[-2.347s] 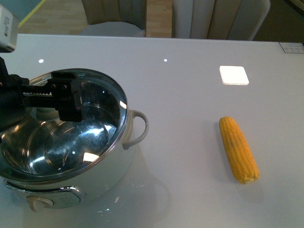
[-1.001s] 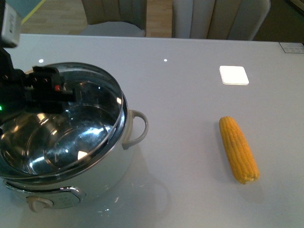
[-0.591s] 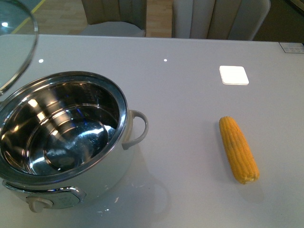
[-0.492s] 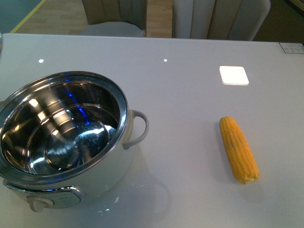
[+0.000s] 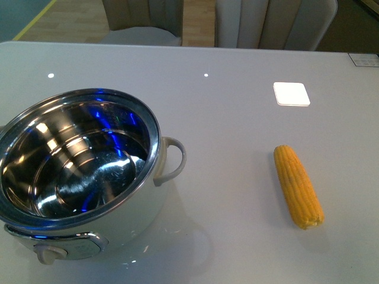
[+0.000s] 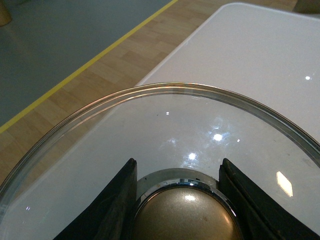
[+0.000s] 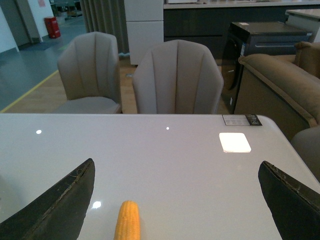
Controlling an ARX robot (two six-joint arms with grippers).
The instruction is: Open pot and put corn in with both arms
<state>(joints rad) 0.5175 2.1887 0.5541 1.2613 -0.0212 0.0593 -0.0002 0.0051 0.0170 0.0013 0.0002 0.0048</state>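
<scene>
Pot [image 5: 140,218], open, at table's [image 5: 237,112] near left corner. Corn [image 5: 298,186] lying flat toward near right edge, well apart from pot. Left hand [image 6: 182,197] pinching gold knob [image 6: 186,220] of glass lid [image 6: 165,130]. Right hand [image 7: 175,205] spread wide above table.

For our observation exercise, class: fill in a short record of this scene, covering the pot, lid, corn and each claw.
pot: uncovered, empty, on the table
lid: off the pot, held by its knob
corn: lying on the table, right of the pot, untouched
left claw: shut on the lid's knob
right claw: open, holding nothing
</scene>
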